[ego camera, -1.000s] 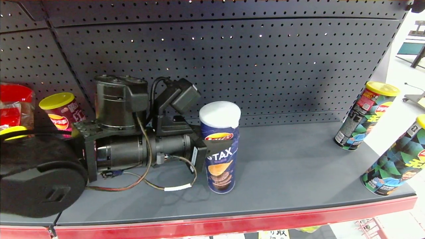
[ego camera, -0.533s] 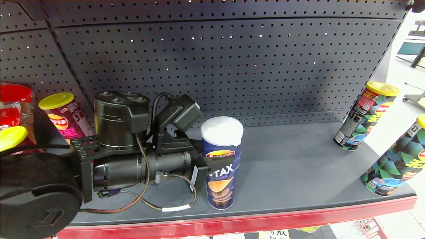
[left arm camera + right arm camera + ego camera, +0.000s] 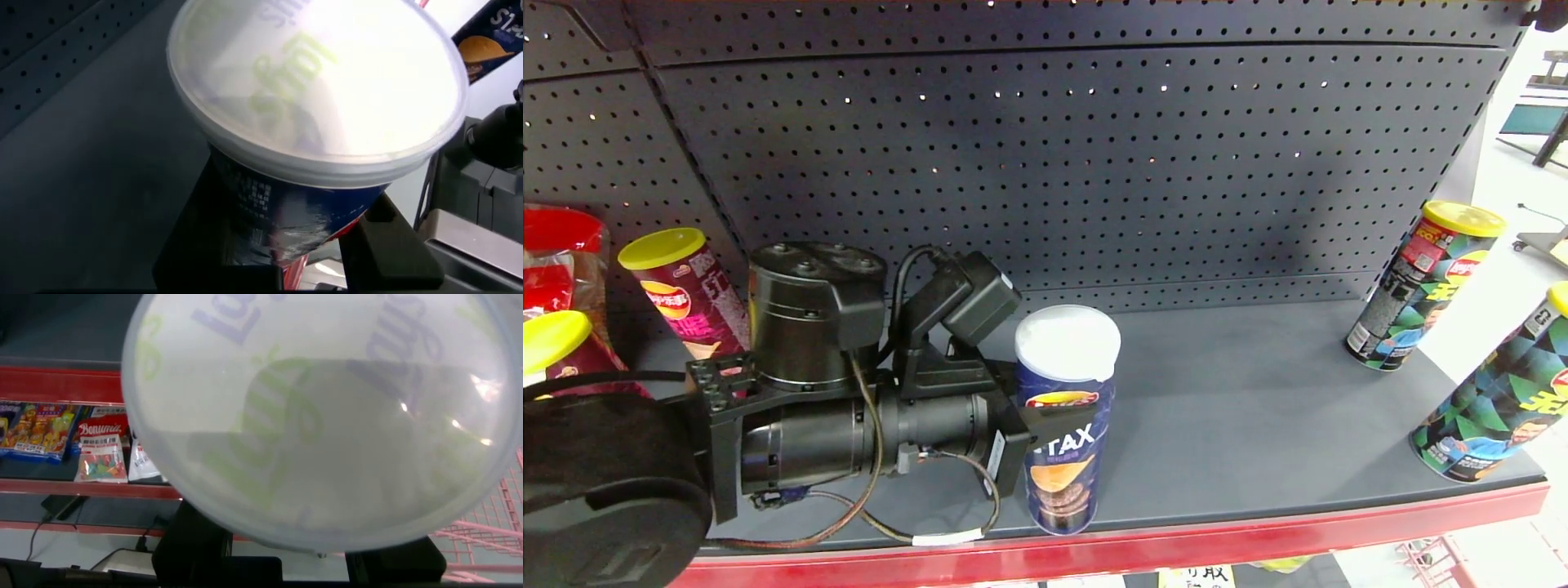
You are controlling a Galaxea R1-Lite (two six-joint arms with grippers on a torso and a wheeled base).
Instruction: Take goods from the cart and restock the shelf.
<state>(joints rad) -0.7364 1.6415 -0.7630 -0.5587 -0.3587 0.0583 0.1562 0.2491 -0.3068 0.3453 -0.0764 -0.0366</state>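
Blue-bodied, white-lidded chip can [image 3: 1066,482] is upright at the shelf [image 3: 1258,441] front edge, clamped in the left gripper [image 3: 1063,412]: placing step. Next, seat it and release. The right gripper [image 3: 286,559] clasps a second can [image 3: 327,416]

Open shelf [image 3: 1258,425] between blue can [image 3: 1062,457] and green cans [image 3: 1413,286], pegboard [image 3: 1094,163] behind
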